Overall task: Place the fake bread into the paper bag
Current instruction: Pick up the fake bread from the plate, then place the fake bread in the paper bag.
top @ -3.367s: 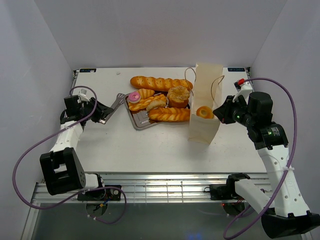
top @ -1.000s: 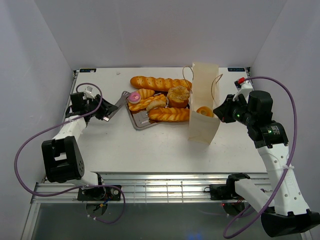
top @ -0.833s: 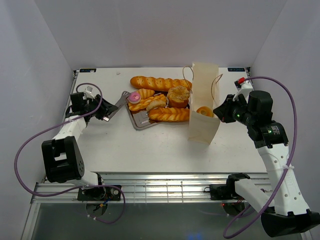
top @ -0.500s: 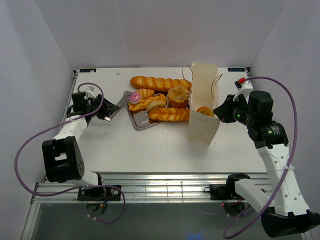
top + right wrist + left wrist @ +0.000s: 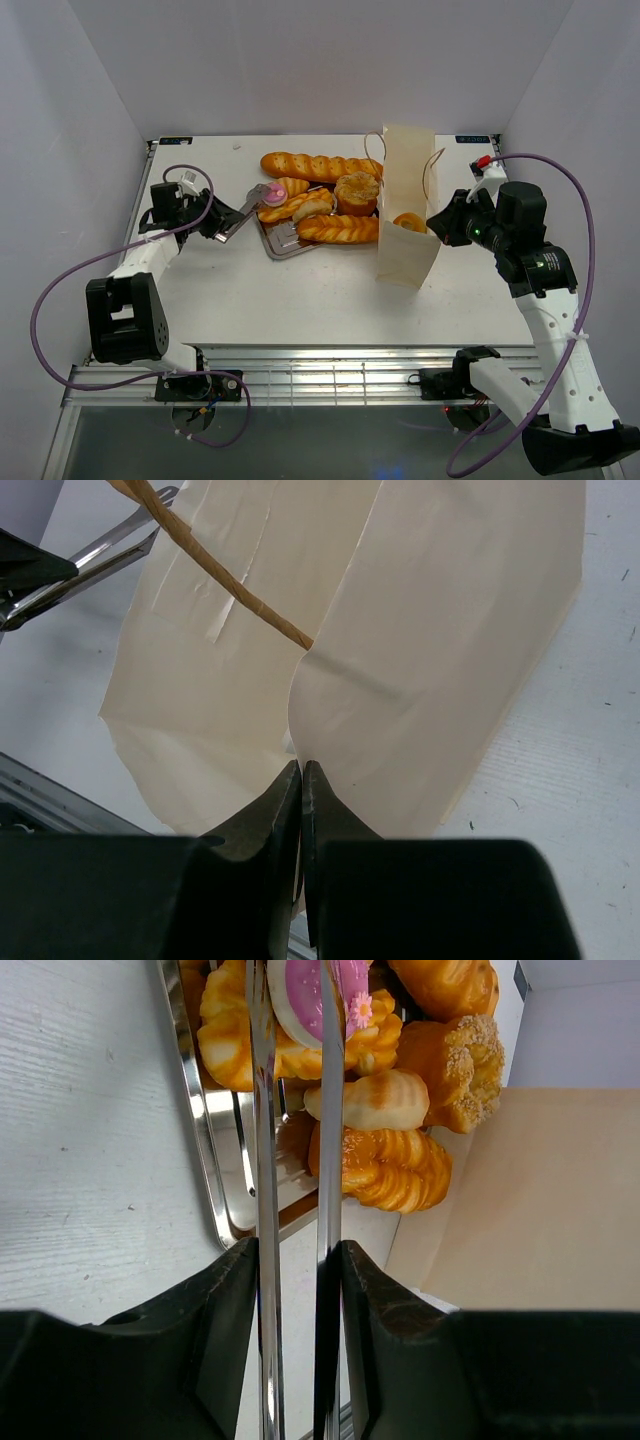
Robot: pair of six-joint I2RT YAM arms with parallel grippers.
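1. The left claw (image 5: pixel 208 223) is clamped on the handle end of the long silver metal tongs (image 5: pixel 245 206). In the wrist view we see both tong arms squeezed between its black fingers (image 5: pixel 225 1340). We reckon the tool is there for reach, so the claw stays out of the pile.
2. The tong tips sit on either side of the pink-iced ring donut (image 5: pixel 270 190) at the far-left corner of the flat silver metal tray (image 5: pixel 284 247). We can't tell whether the donut is pinched or lifted.
3. The rest of the fake bread:
   - The long braided golden baguette (image 5: pixel 320 166) lies just behind the tray.
   - The round sugared bun (image 5: pixel 356 190) is on the tray's far-right side.
   - The twisted golden loaf (image 5: pixel 338 230) lies along the tray's near-right edge.
4. The tall cream paper bag (image 5: pixel 405 258) stands just right of the tray on the white tabletop (image 5: pixel 300 300). One plain golden ring donut (image 5: pixel 408 222) is already inside it.
5. The right claw (image 5: pixel 437 225) is pinched fully closed on the bag's paper wall, on the side away from the tray. We judge this keeps the bag upright and its mouth spread for drops.
6. We judge the task is at an early stage, with most of the bread still outside the bag. The next move needs a firm squeeze on the glossy donut so it doesn't slip out.
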